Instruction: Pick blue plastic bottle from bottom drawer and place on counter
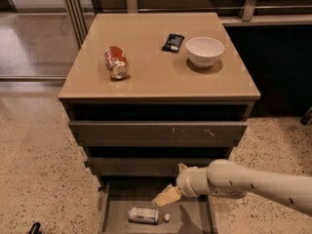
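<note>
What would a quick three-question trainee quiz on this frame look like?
1. True or false: the blue plastic bottle stands upright on the counter.
2. Where is the gripper? A) over the open bottom drawer, up-right of the bottle, not touching it; B) resting on the counter; C) inside the top drawer.
3. How many items sit on the counter?
Key: 1 false, it lies on its side in the drawer. 2 A. 3 three: red soda can, dark packet, white bowl.
</note>
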Controlling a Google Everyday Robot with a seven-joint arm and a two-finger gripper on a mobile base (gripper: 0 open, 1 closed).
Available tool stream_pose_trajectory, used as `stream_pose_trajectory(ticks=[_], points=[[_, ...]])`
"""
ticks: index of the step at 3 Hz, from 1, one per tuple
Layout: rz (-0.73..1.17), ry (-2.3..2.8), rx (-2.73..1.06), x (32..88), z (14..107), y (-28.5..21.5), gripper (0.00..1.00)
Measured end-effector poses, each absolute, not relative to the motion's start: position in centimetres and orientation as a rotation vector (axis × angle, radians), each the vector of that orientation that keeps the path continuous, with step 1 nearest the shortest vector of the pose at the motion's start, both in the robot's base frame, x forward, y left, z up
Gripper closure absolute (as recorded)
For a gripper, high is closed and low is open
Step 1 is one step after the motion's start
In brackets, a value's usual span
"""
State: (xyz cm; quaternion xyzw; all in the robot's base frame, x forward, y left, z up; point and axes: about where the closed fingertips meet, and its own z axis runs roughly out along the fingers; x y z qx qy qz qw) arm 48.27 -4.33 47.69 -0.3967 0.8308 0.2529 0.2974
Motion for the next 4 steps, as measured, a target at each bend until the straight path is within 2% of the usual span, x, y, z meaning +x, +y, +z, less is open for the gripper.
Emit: stream_pose_trajectory(ticks=[1,4], points=[[0.672,2.208,-1.054,48.3,47.7,-4.3,0.0],[0.717,2.426,-0.914,46.5,33.0,-3.3,0.0]])
